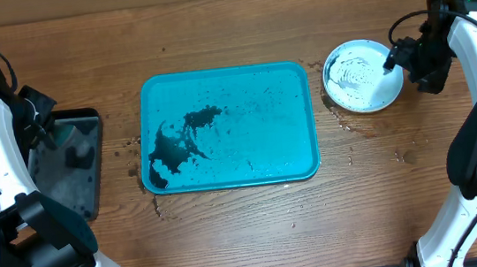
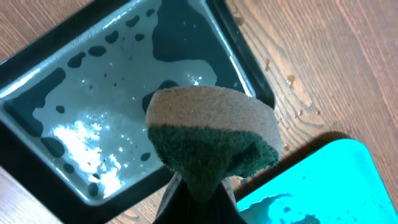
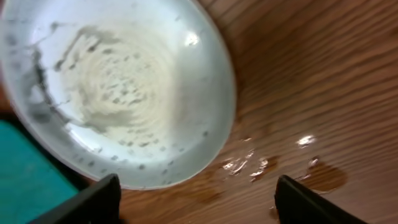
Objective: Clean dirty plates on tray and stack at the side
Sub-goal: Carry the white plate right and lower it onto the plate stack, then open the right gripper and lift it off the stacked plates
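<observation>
The turquoise tray (image 1: pixel 283 138) lies mid-table with black smears on its left half and no plate on it; its corners show as tray (image 2: pixel 336 180) and tray (image 3: pixel 22 171). A pale plate (image 1: pixel 361 76) with grey streaks rests on the wood to the tray's right, also seen as plate (image 3: pixel 118 87). My right gripper (image 1: pixel 396 56) hovers at the plate's right rim; in the wrist view the right gripper (image 3: pixel 199 202) is open and empty. My left gripper (image 2: pixel 199 202) is shut on a tan-and-green sponge (image 2: pixel 211 140) above the black tray (image 2: pixel 93 93).
The glossy black tray (image 1: pixel 79 181) with soapy water sits at the left table edge under my left arm. Water droplets (image 3: pixel 249 165) wet the wood beside the plate. Specks and drips (image 1: pixel 133 146) dot the table around the turquoise tray.
</observation>
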`<action>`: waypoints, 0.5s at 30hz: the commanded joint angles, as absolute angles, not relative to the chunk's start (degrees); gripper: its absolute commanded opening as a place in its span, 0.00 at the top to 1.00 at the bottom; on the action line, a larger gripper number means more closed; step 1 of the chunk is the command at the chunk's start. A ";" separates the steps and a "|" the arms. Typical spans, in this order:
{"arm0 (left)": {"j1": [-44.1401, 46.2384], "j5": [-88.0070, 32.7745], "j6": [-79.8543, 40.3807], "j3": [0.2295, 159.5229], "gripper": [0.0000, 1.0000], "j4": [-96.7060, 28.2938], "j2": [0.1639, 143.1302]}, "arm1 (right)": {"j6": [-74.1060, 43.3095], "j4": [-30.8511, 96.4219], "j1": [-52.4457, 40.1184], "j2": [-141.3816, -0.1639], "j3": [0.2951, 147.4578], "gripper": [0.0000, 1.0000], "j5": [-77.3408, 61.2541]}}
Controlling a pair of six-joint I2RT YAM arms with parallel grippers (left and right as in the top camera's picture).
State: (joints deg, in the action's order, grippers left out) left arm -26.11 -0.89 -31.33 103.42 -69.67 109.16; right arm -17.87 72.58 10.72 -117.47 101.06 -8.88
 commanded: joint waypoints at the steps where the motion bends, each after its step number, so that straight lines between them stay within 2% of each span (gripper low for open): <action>1: -25.96 -0.58 -30.39 103.04 0.96 -68.53 109.40 | -13.56 71.83 9.15 -115.28 100.95 0.18 -21.76; 15: -30.39 2.07 -31.97 85.54 0.96 -52.71 109.40 | -13.74 67.16 -3.81 -114.96 100.95 0.10 -24.56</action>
